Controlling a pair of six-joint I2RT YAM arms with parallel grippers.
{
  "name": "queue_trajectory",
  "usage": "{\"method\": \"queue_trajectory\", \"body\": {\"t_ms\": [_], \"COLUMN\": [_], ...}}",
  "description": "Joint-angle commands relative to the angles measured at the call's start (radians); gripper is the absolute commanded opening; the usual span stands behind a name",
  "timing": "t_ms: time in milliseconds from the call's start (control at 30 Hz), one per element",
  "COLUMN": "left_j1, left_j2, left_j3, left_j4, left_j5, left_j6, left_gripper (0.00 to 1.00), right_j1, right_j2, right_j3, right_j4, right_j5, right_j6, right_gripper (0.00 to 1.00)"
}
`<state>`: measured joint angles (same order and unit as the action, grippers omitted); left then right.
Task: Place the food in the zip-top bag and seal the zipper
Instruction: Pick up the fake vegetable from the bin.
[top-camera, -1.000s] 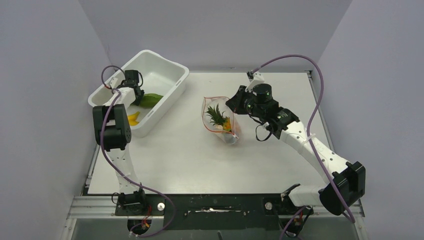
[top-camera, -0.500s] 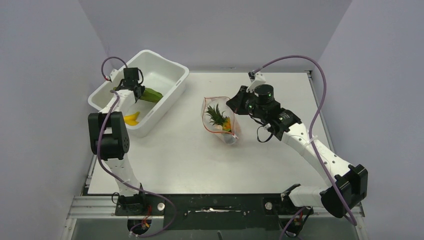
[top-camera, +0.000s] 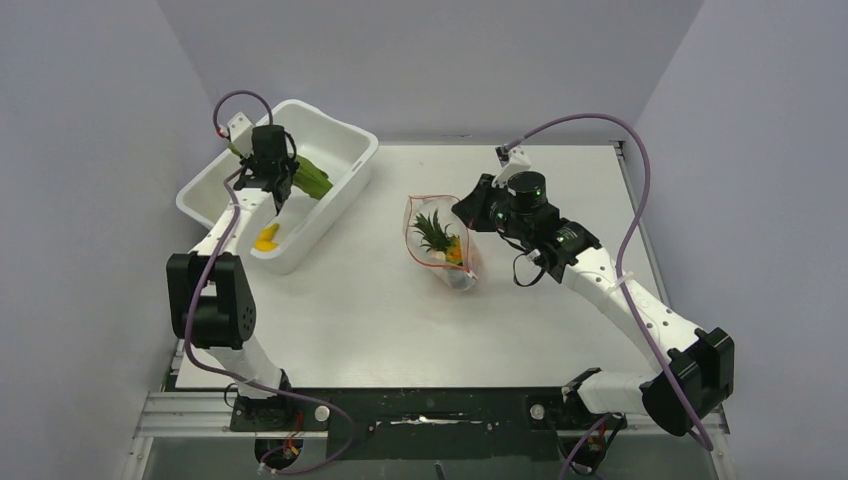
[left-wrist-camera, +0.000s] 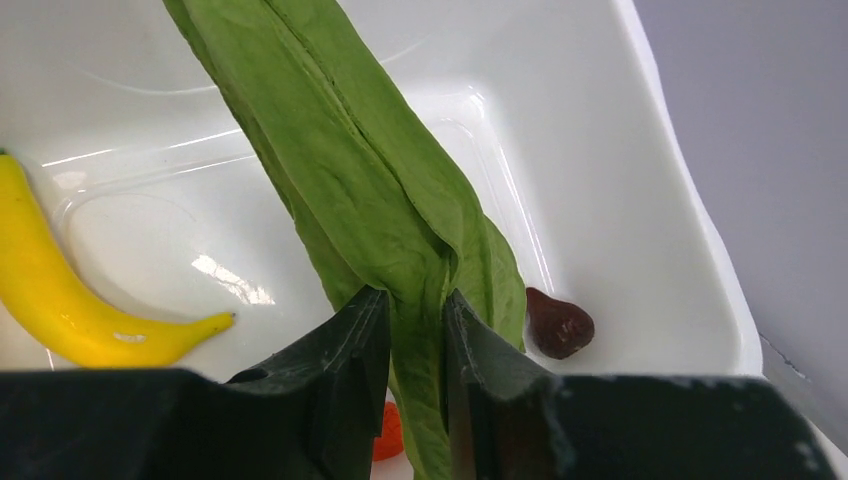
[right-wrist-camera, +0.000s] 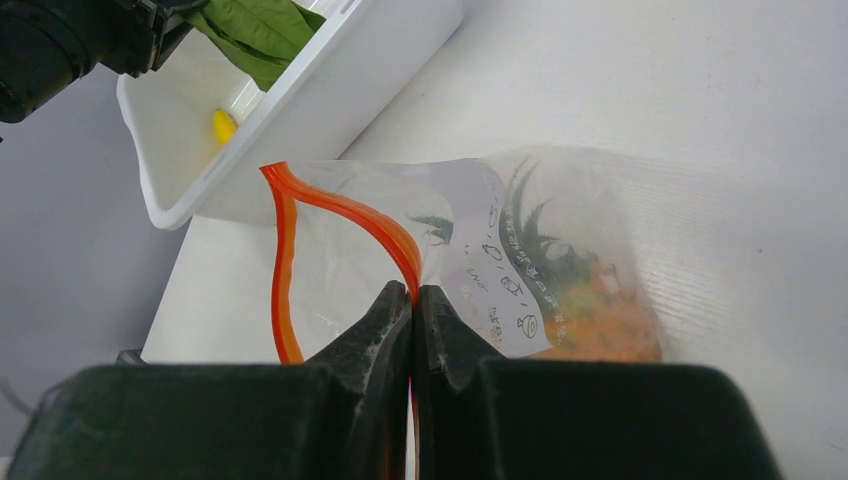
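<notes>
My left gripper (top-camera: 283, 186) (left-wrist-camera: 416, 320) is shut on a green leafy piece (left-wrist-camera: 370, 170) (top-camera: 311, 177) and holds it above the white tub (top-camera: 335, 140). A yellow banana (left-wrist-camera: 70, 300) (top-camera: 266, 239), a dark red piece (left-wrist-camera: 558, 322) and a small red-orange piece (left-wrist-camera: 388, 432) lie on the tub floor. My right gripper (right-wrist-camera: 413, 292) (top-camera: 470, 208) is shut on the red zipper strip (right-wrist-camera: 345, 212) of the clear zip-top bag (top-camera: 440, 240) (right-wrist-camera: 540, 260), holding its mouth open toward the tub. The orange pineapple (top-camera: 436, 232) with its green crown lies inside the bag.
The white tub stands at the table's back left, its rim (right-wrist-camera: 300, 110) near the bag's mouth in the right wrist view. The grey wall lies just past the tub's far edge (left-wrist-camera: 700, 200). White tabletop (top-camera: 400, 320) spreads in front of the bag.
My left gripper has risen out of the tub and moved toward its far side with the green leafy piece in it. The right gripper and bag have stayed still.
</notes>
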<state>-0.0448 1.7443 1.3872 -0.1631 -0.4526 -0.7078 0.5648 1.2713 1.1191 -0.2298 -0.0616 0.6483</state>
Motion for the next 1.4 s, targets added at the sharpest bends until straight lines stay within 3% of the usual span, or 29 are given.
{"method": "queue_trajectory", "body": {"t_ms": [0, 300, 467, 1033, 1367], "left_j1": [-0.036, -0.1, -0.108, -0.151, -0.188], "left_j2": [-0.131, -0.273, -0.342, -0.548, -0.652], "left_j3": [-0.038, -0.121, -0.153, -0.204, -0.33], "left_j4": [0.164, 0.279, 0.311, 0.213, 0.31], "left_j5": [-0.032, -0.064, -0.007, 0.355, 0.674], "left_j6": [0.114, 0.24, 0.265, 0.238, 0.14], "left_gripper": [0.22, 0.22, 0.22, 0.22, 0.22], "right_j1": [0.01, 0.013, 0.018, 0.02, 0.018], "right_j2": [-0.024, 0.011, 0.029, 0.073, 0.109], "right_j3": [0.018, 0.042, 0.059, 0.085, 0.103], "right_j4": [0.086, 0.102, 0.106, 0.121, 0.127], "right_j5": [-0.015, -0.028, -0.031, -0.028, -0.032], "right_j6": [0.018, 0.031, 0.044, 0.085, 0.1], "right_gripper": [0.0, 0.0, 0.0, 0.0, 0.0]}}
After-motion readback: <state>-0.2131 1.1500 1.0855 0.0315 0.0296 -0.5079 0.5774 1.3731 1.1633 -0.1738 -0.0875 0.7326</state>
